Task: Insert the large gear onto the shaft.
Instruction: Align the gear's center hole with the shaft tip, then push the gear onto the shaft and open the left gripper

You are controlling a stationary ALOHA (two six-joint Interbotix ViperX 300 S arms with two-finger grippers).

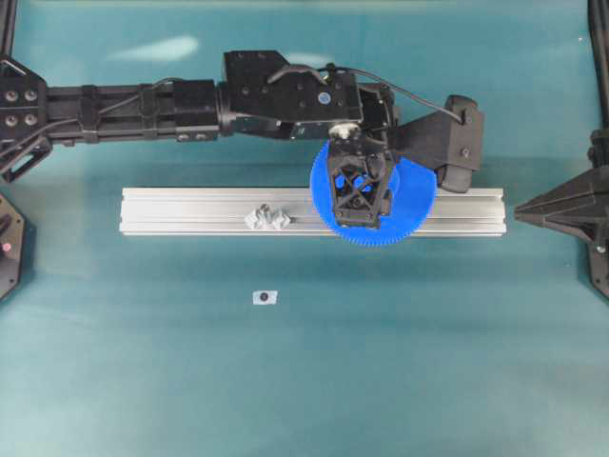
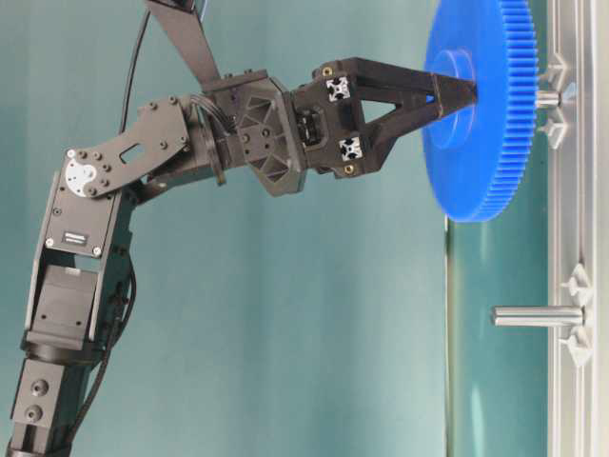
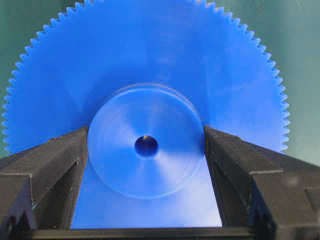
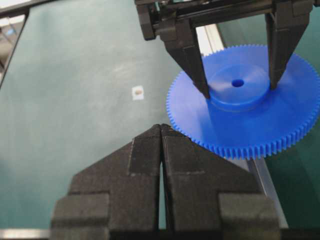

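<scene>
The large gear (image 3: 150,65), bright blue with fine teeth, is held flat by its raised hub (image 3: 146,145). My left gripper (image 3: 146,136) is shut on that hub, one black finger (image 3: 55,160) on each side. From above, the left gripper (image 1: 360,211) holds the large gear (image 1: 414,205) over the right part of the rail. In the table-level view the base of the shaft (image 2: 547,97) shows between the large gear (image 2: 476,114) and the rail; its tip is hidden by the gear. My right gripper (image 4: 161,127) is shut and empty, just off the gear's rim (image 4: 200,135).
The aluminium rail (image 1: 190,211) lies across the table. A second look-alike peg (image 2: 538,316) stands on it to the left, between clear diamond pieces (image 1: 267,218). A small white tag (image 1: 265,297) lies on the teal mat in front. The right gripper (image 1: 523,210) rests by the rail's right end.
</scene>
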